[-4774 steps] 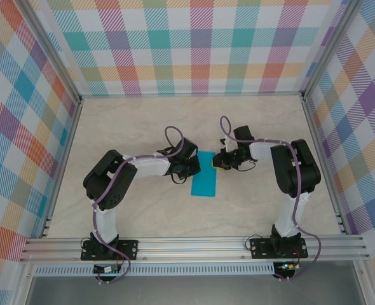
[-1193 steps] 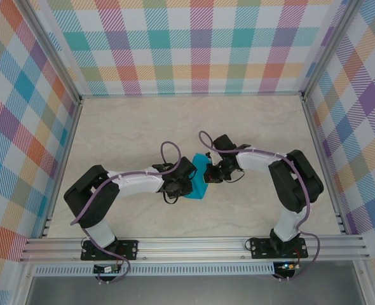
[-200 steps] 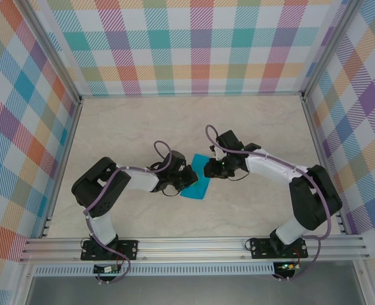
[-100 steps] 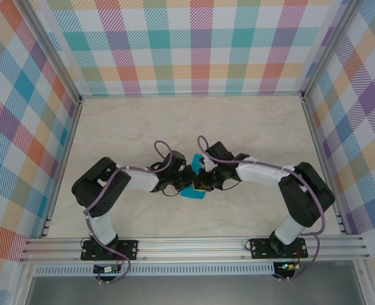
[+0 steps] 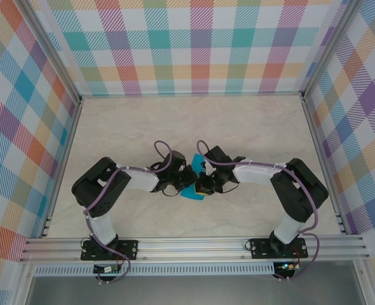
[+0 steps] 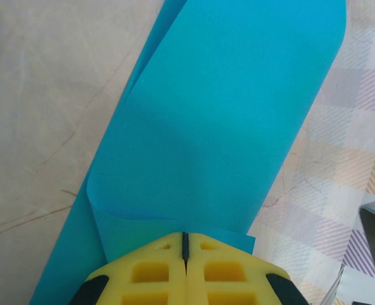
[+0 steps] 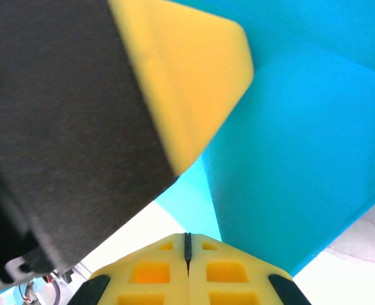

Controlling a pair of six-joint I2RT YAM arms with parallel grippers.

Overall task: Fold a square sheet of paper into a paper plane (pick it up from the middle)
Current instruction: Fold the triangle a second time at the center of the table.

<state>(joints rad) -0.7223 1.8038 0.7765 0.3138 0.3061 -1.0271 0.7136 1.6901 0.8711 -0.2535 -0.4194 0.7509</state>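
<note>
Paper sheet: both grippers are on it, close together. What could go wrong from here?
1. Tear: the left gripper and right gripper are both shut on the thin square sheet of paper, close together; pulling apart could rip it.
2. Crooked crease: in the left wrist view the folded-over layer is a soft curl, its edge offset from the layer below.
3. Collision: a left finger sits right beside the right gripper's fingers.

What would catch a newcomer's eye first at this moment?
The teal square sheet of paper stands out, folded over on itself and bowing up off the pale marbled table at its centre. Both arms meet over it: the left gripper is shut on the paper's edge, and the right gripper is shut right against the paper, close beside the left one.
</note>
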